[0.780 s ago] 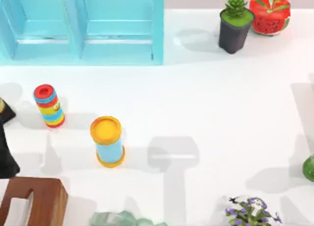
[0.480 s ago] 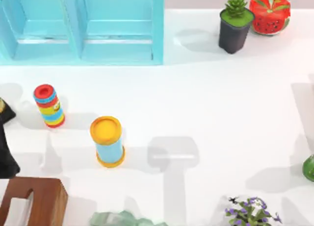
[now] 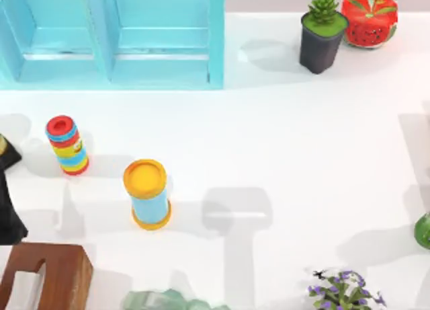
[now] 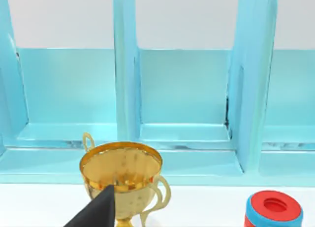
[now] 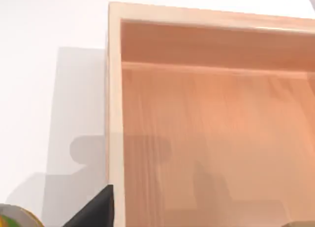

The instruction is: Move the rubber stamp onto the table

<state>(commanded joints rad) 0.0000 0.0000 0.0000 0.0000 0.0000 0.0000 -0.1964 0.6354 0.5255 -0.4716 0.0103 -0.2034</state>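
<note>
almost nothing has moved since the earlier frames: the things on the white tabletop (image 3: 282, 142) stand where they stood, and only the grey shadow at the top view's right edge has changed slightly.

the light-blue cabinet (image 3: 161, 54) runs along the far left of the tabletop. the right wrist view looks down into a pale wooden box (image 5: 114, 89) with its open side up; the part of its floor in sight carries shadows only. a dark-brown wooden piece (image 3: 64, 269) sits at the near left corner. the left arm (image 3: 9, 212) stands at the left edge just above it. its left hand (image 4: 96, 212) points toward the cabinet's bays, with a gold trophy (image 4: 120, 175) directly ahead of it. the yellow-topped blue cylinder (image 3: 146, 192) and the striped cylinder (image 3: 66, 145) stand upright, apart from each other, on the left half. the right hand (image 5: 96, 210) hangs above the box's near rim. i cannot tell whether either hand is apart or together.

i cannot place the rubber stamp from these frames, so its bearing from either hand and its long axis stay open. my judgement is that the right hand is searching the box and the left is facing the cabinet. whichever of the two holds the stamp decides which arm is nearer.
</note>
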